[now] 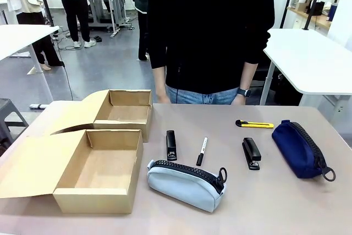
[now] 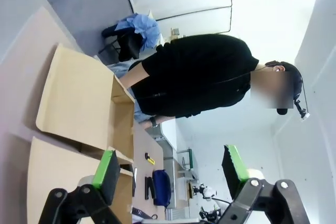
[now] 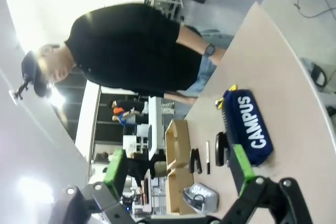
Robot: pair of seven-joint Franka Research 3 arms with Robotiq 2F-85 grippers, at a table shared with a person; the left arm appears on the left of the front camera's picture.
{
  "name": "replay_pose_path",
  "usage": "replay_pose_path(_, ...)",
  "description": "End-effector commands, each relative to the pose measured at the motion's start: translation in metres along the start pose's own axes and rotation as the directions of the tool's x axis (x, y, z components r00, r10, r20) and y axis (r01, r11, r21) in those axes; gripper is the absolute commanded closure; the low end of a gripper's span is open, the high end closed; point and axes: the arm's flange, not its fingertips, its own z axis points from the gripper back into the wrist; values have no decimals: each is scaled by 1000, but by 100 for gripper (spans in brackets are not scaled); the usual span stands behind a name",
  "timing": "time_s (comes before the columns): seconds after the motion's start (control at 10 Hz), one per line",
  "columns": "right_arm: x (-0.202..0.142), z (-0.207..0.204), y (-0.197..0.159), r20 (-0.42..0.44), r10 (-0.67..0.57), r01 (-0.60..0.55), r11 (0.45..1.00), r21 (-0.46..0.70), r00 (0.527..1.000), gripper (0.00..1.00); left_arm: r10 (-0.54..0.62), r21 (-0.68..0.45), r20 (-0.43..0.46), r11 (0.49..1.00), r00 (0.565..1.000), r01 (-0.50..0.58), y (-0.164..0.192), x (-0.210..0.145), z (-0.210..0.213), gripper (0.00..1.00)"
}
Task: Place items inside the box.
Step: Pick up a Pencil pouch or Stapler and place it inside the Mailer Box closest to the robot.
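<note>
Tan table (image 1: 264, 207) all set: near box (image 1: 93, 202) sits open, flaps back, likely for easy loading. Right of that box lie grey pouch (image 1: 184, 182), stapler (image 1: 171, 146), marker (image 1: 202, 151), second stapler (image 1: 251, 153), yellow cutter (image 1: 254, 124) and blue pouch (image 1: 297, 149), none boxed yet. Left gripper (image 2: 170, 169) and right gripper (image 3: 177, 163) hang spread wide, empty.

The left hand (image 2: 170, 170) and right hand (image 3: 178, 165) hover aloft, both spread wide.

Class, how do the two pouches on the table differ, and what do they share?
The grey pouch is pale, the dark blue pouch navy. The grey pouch lies beside the near box, the dark blue pouch far to its right. Both have black zips.
</note>
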Motion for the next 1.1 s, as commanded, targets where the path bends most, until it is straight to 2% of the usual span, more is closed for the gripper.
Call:
replay_pose_path(0.0, -4, 5, 8, -9, 46, -46, 999, 24, 999, 0, -31, -3, -19, 1000, 999, 31, -8, -2, 10, 0)
replay_pose_path(0.6, -7, 7, 6, -18, 20, -20, 1000, 11, 1000, 0, -31, -3, -19, 1000, 999, 31, -8, -2, 10, 0)
replay_pose_path(0.7, -16, -16, 21, -103, 135, -137, 990, -15, 985, 0, -31, -3, -19, 1000, 999, 31, -8, -2, 10, 0)
replay_pose_path(0.8, -21, -39, 33, -151, 211, -222, 973, -60, 966, 0, -31, -3, -19, 1000, 999, 31, -8, -2, 10, 0)
replay_pose_path(0.9, -24, -58, 44, -233, 284, -288, 957, 16, 930, 0, -31, -3, -19, 1000, 999, 31, -8, -2, 10, 0)
replay_pose_path(1.0, -29, -74, 47, -288, 298, -313, 950, -9, 910, 0, -31, -3, -19, 1000, 999, 31, -8, -2, 10, 0)
